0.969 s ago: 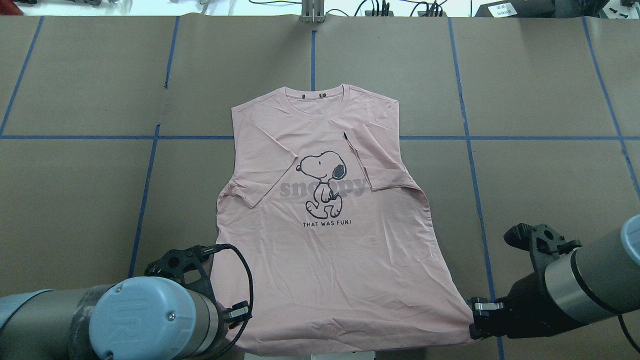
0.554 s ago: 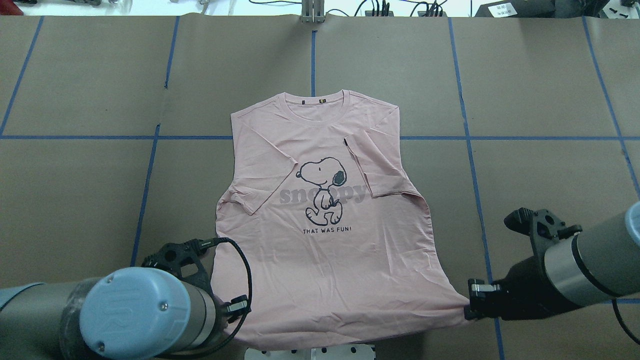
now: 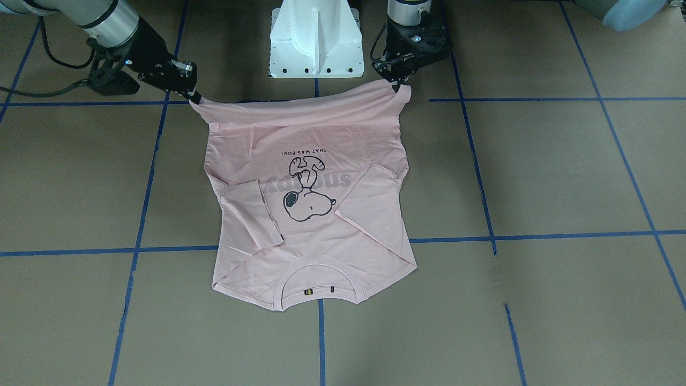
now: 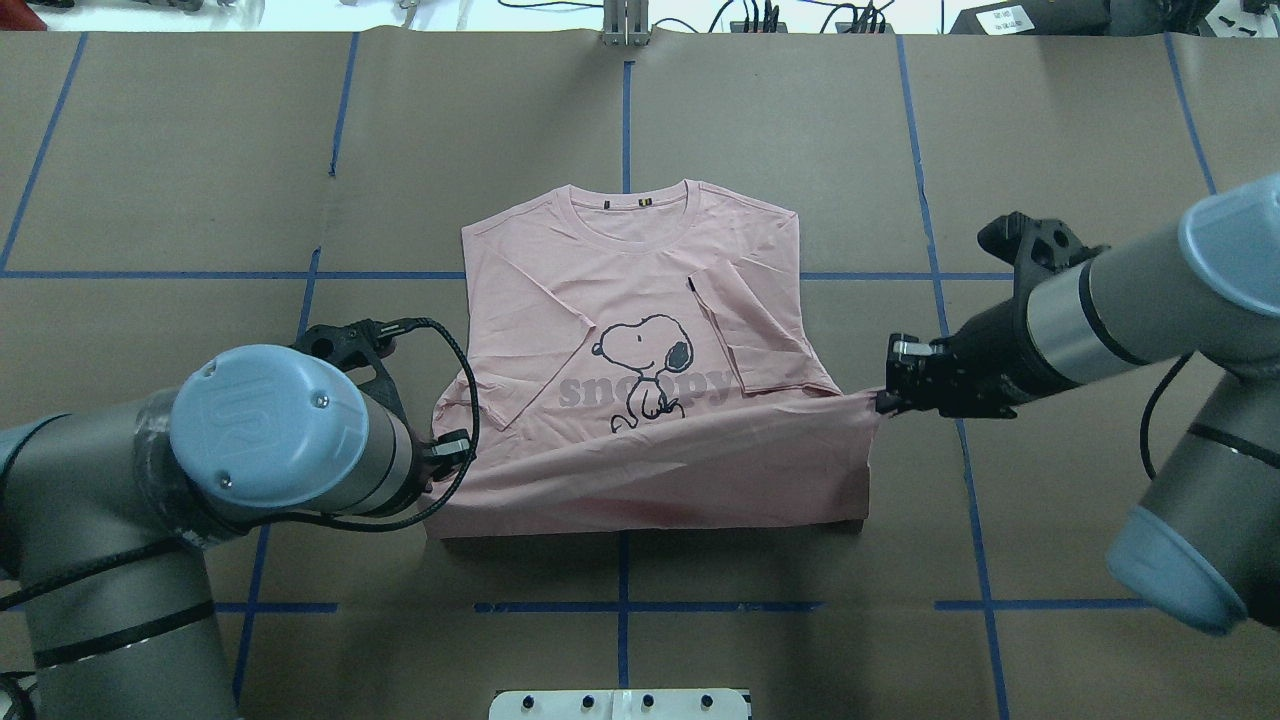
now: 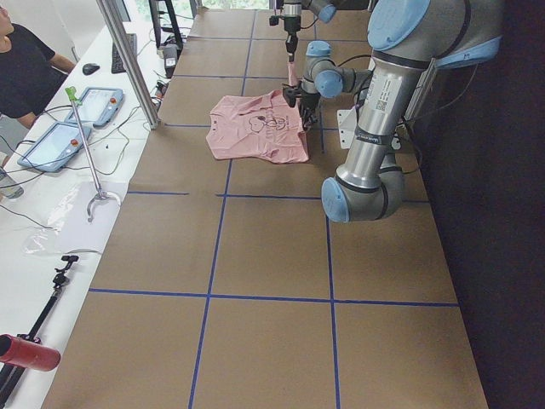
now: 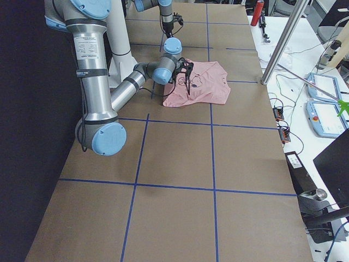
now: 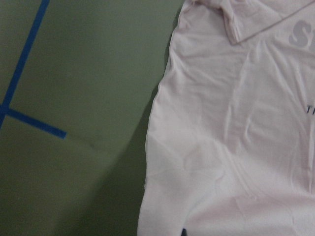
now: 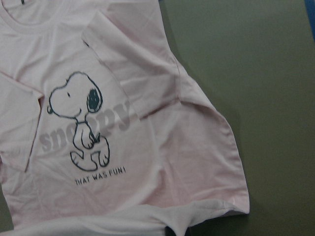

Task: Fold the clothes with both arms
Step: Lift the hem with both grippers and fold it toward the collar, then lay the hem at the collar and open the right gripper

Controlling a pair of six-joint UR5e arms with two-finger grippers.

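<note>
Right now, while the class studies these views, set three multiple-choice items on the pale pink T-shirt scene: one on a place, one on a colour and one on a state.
1. Where do the left gripper and the right gripper hold the pale pink short-sleeved T-shirt?
A the collar; B the two bottom corners; C the sleeve ends.
2. What colour are the tape lines on the brown paper table cover?
A red; B yellow; C blue.
3. How is the shirt's hem?
A raised off the table cover; B lying flat; C tucked under the collar.

Answers:
1. B: each black gripper pinches one bottom corner.
2. C: the grid of lines is blue in the exterior views.
3. A: the front-facing view shows the hem hanging between the grippers, with shadow beneath it.
</note>
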